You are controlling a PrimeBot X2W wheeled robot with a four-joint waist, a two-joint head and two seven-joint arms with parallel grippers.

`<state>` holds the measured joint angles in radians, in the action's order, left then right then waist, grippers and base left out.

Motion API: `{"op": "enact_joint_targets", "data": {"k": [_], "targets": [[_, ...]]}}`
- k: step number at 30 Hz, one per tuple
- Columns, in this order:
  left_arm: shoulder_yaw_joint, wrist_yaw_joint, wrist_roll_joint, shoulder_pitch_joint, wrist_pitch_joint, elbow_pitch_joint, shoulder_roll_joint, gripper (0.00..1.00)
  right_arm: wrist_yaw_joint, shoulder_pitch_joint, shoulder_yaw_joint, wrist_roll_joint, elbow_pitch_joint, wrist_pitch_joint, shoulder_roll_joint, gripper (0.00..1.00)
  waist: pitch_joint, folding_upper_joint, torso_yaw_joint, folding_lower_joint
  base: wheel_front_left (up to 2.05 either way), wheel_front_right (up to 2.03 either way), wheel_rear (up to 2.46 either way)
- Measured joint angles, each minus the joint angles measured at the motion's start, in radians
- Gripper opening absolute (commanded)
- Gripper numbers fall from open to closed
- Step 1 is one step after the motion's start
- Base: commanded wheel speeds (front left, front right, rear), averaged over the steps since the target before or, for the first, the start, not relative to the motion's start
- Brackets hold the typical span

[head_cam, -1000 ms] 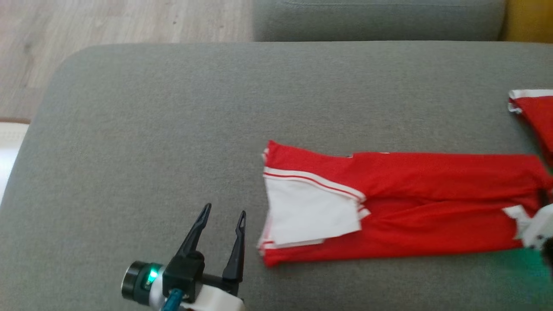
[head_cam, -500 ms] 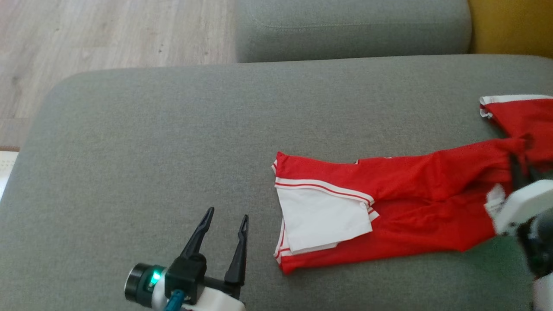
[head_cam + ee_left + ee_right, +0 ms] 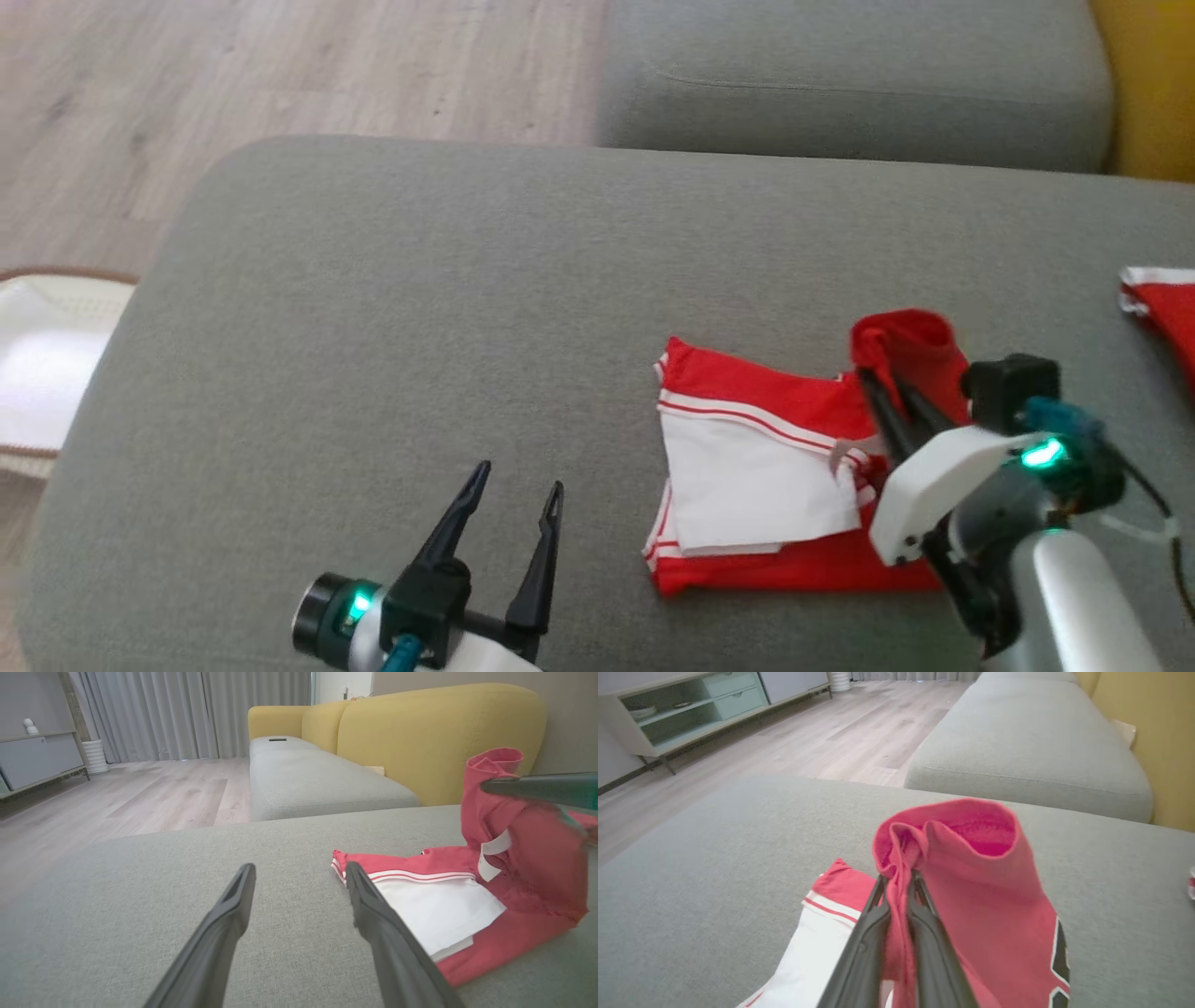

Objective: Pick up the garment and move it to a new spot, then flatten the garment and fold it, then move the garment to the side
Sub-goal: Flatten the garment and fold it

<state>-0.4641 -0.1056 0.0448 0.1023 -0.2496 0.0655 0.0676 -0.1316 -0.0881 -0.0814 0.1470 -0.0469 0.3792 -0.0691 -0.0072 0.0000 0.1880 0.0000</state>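
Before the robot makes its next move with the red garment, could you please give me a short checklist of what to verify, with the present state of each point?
1. Right tool is shut on the garment, on its raised red fold: ok.
2. Left tool is open and apart from the garment: ok.
3. Garment lies flat on the grey cushion: not ok, one end is lifted.
4. Bare cushion beside the garment for laying it down: ok.
5. Red cloth at the head view's right edge belongs to this garment: cannot tell.
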Motion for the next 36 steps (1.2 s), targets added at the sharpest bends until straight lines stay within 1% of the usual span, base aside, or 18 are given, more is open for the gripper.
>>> {"op": "enact_joint_targets", "data": {"k": [4,10,17,18,19,20,21,22,25,29,33,36], "targets": [[-0.009,0.000,-0.001,-0.001,0.000,0.001,-0.002,1.00,0.000,-0.001,-0.051,0.004,-0.026,-0.001,0.005,0.00,0.006,0.0000,0.037,0.0000,0.00,0.00,0.00],[-0.019,0.000,-0.001,-0.004,0.000,0.008,-0.003,1.00,0.000,-0.017,-0.110,0.043,-0.110,-0.009,0.009,0.00,0.023,0.0000,0.086,0.0000,0.00,0.00,0.00],[-0.042,0.000,0.002,-0.008,0.000,0.017,-0.004,1.00,0.000,-0.090,-0.156,0.091,-0.201,-0.036,0.010,0.00,0.035,0.0000,0.133,0.0000,0.00,0.00,0.00],[-0.042,-0.001,0.002,-0.010,0.000,0.019,-0.004,1.00,0.000,-0.095,-0.166,0.102,-0.208,-0.036,0.010,0.10,0.037,0.0000,0.136,0.0000,0.00,0.00,0.00],[-0.042,-0.001,0.002,-0.011,0.000,0.020,-0.004,1.00,0.000,-0.099,-0.180,0.110,-0.216,-0.036,0.010,0.24,0.040,0.0000,0.139,0.0000,0.00,0.00,0.00],[-0.043,-0.001,0.002,-0.012,0.000,0.022,-0.004,1.00,0.000,-0.103,-0.192,0.118,-0.225,-0.036,0.010,0.34,0.042,0.0000,0.140,0.0000,0.00,0.00,0.00],[-0.043,-0.001,0.002,-0.014,0.000,0.022,-0.004,1.00,0.000,-0.106,-0.202,0.123,-0.231,-0.036,0.010,0.53,0.043,0.0000,0.141,0.0000,0.00,0.00,0.00],[-0.043,-0.001,0.002,-0.016,0.000,0.022,-0.004,1.00,0.000,-0.107,-0.209,0.127,-0.235,-0.036,0.010,0.99,0.044,0.0000,0.140,0.0000,0.00,0.00,0.00],[-0.042,-0.009,0.007,-0.023,0.000,0.022,-0.005,1.00,0.000,-0.107,-0.231,0.156,-0.239,-0.038,0.010,1.00,0.047,0.0000,0.132,0.0000,0.00,0.00,0.00],[-0.039,-0.009,0.011,-0.025,0.000,0.024,-0.005,1.00,0.000,-0.107,-0.245,0.210,-0.197,-0.100,0.010,1.00,0.049,0.0000,0.110,0.0000,0.00,0.00,0.00],[-0.032,-0.014,0.011,-0.025,0.000,0.024,-0.005,1.00,0.000,-0.106,-0.206,0.208,-0.151,-0.170,0.010,1.00,0.045,0.0000,0.078,0.0000,0.00,0.00,0.00],[-0.012,-0.022,0.012,-0.025,0.000,0.024,-0.006,1.00,0.000,-0.100,-0.174,0.201,-0.124,-0.238,-0.014,1.00,0.039,0.0000,0.049,0.0000,0.00,0.00,0.00]]}}
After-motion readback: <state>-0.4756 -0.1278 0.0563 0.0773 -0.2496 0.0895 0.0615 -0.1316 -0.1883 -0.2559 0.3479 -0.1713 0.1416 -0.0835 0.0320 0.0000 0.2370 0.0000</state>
